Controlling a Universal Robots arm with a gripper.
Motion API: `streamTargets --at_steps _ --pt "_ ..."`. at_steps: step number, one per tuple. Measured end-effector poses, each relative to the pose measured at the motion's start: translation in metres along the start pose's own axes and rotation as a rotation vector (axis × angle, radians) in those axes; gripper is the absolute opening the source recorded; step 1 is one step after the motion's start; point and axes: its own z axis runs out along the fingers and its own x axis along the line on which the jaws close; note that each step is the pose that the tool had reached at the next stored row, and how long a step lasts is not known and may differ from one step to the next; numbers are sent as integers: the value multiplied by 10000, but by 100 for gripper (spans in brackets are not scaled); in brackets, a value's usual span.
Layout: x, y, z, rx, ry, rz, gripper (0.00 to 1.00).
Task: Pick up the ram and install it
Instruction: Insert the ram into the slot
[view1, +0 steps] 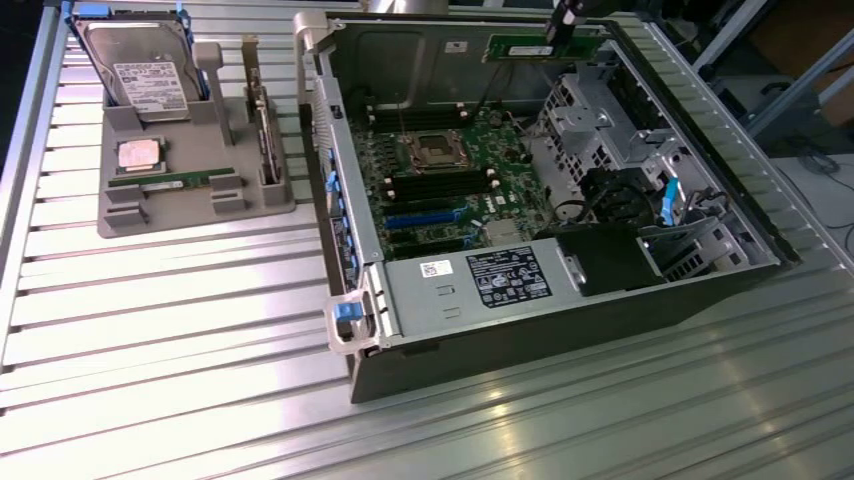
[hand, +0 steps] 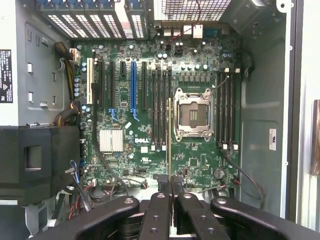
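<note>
My gripper (view1: 562, 28) hangs over the far end of the open computer case (view1: 534, 300), shut on the ram (view1: 531, 48), a narrow green stick with a white sticker held level above the case. In the wrist view the ram (hand: 170, 135) shows edge-on as a thin line running out from between the black fingers (hand: 155, 210) of the gripper (hand: 170, 184). It lies over the motherboard (hand: 130, 150), beside the black memory slots (hand: 160, 107) and the open processor socket (hand: 193, 114). More memory slots (hand: 227, 110) lie past the socket.
A grey holder (view1: 187, 200) at the exterior view's left carries a hard drive (view1: 140, 65), a square silver chip (view1: 140, 155), another green stick (view1: 174, 183) and an upright card (view1: 267, 125). Inside the case are a power supply (view1: 494, 280), a black fan shroud (hand: 35, 155) and drive cages (view1: 594, 110).
</note>
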Motion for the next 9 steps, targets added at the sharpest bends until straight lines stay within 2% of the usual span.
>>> streamTargets --at_steps 9 --pt "0 -2 42 0 1 0 12"
